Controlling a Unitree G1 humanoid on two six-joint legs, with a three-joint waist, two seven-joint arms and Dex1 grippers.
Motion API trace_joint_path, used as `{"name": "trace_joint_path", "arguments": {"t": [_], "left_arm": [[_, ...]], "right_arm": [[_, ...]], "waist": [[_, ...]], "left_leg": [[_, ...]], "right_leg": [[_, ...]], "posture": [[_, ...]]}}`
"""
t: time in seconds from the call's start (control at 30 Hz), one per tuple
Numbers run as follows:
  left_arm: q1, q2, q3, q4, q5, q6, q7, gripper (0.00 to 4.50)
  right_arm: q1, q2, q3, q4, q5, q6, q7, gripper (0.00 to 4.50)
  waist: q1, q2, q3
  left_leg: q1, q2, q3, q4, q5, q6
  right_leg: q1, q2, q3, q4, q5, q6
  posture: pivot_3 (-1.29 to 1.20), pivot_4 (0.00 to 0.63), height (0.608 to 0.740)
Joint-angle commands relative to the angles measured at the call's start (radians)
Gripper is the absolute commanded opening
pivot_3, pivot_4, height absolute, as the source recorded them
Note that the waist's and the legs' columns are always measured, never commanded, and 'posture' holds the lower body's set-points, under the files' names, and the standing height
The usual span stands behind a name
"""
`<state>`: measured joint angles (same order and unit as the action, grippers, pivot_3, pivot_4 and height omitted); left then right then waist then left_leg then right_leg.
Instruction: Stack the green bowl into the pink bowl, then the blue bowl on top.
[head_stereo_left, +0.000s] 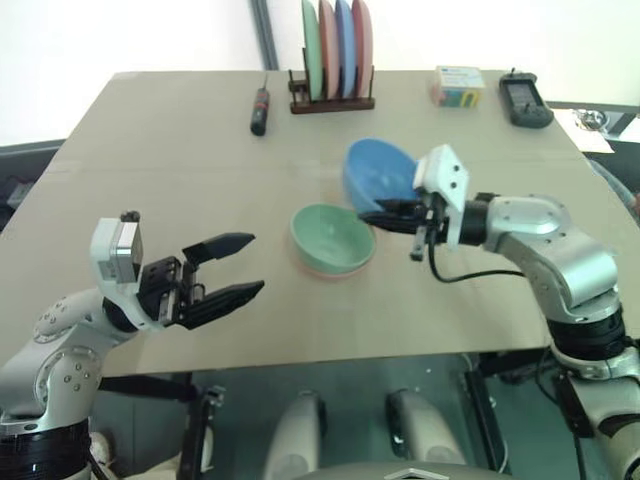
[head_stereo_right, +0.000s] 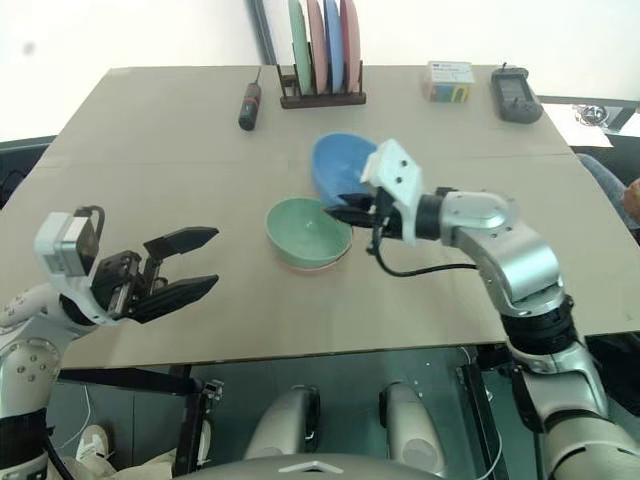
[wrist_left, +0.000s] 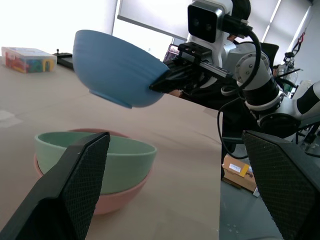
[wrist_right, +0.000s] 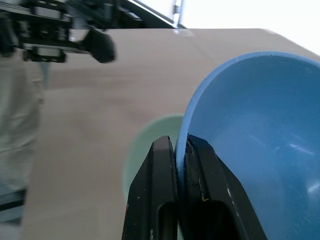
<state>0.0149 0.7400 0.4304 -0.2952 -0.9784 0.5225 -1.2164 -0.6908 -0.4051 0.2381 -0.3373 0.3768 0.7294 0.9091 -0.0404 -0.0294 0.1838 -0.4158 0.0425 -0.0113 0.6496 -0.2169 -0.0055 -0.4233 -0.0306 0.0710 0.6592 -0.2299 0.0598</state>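
The right gripper (head_stereo_left: 385, 214), pinching only the rim of the tilted blue bowl (head_stereo_left: 380, 173) above the mid-table green bowl (head_stereo_left: 333, 237) nested in the pink bowl (wrist_left: 117, 197), is risking slippage, while the left gripper (head_stereo_left: 228, 267) is waiting open nearer the front edge.

Bowls: 3 — one green bowl (head_stereo_left: 332, 238), one pink bowl (wrist_left: 112, 201), one blue bowl (head_stereo_left: 378, 174). Racked plates (head_stereo_left: 337, 48): 4. Screwdriver (head_stereo_left: 260, 109): 1. Grippers: 2.

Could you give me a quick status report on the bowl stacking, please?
Right claw shut on blue bowl, airborne. Left claw open. Green bowl nested in pink bowl. Path clear.
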Motion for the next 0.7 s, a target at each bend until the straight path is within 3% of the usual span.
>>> {"name": "trace_joint_path", "arguments": {"t": [0.03, 0.13, 0.27, 0.4, 0.7], "left_arm": [[0.005, 0.023, 0.022, -0.043, -0.021, 0.025, 0.024, 4.5], [0.022, 0.039, 0.002, -0.055, 0.042, 0.018, 0.054, 4.5], [0.026, 0.021, -0.021, -0.052, 0.127, -0.03, 0.106, 4.5], [0.04, -0.027, -0.017, -0.065, 0.235, -0.14, 0.167, 4.5], [0.188, 0.012, 0.06, -0.109, 0.241, -0.151, 0.144, 4.5]], "right_arm": [[-0.04, 0.057, 0.049, 0.087, 0.011, -0.05, 0.029, 0.07], [-0.038, 0.068, 0.09, 0.104, 0.042, -0.043, 0.101, 0.94], [-0.022, 0.052, 0.068, 0.082, 0.075, -0.027, 0.118, 2.44], [0.013, -0.001, -0.03, 0.017, 0.065, -0.059, 0.047, 4.03], [0.324, -0.362, -0.328, -0.205, 0.114, -0.015, 0.059, 4.03]], "waist": [[-0.001, 0.0, 0.0], [-0.002, 0.0, 0.0], [0.0, 0.0, 0.0], [0.001, 0.0, 0.0], [0.001, 0.0, 0.0]], "left_leg": [[0.0, 0.0, 0.0, 0.0, 0.0, 0.0], [0.0, 0.0, 0.0, -0.001, 0.0, 0.0], [-0.001, 0.0, 0.0, -0.001, 0.0, 0.0], [0.0, 0.0, 0.0, -0.001, 0.0, 0.0], [-0.001, -0.001, 0.002, -0.002, 0.0, 0.0]], "right_leg": [[0.0, 0.0, 0.0, 0.0, 0.0, 0.0], [0.0, 0.0, 0.0, 0.0, 0.0, 0.0], [0.0, 0.0, 0.0, 0.0, 0.0, 0.0], [0.0, 0.0, 0.0, 0.0, 0.0, 0.0], [-0.001, -0.002, 0.0, -0.003, 0.0, 0.0]], "posture": [[0.0, 0.15, 0.74], [0.0, 0.15, 0.74], [0.0, 0.15, 0.74], [0.0, 0.15, 0.74], [0.0, 0.15, 0.74]]}}
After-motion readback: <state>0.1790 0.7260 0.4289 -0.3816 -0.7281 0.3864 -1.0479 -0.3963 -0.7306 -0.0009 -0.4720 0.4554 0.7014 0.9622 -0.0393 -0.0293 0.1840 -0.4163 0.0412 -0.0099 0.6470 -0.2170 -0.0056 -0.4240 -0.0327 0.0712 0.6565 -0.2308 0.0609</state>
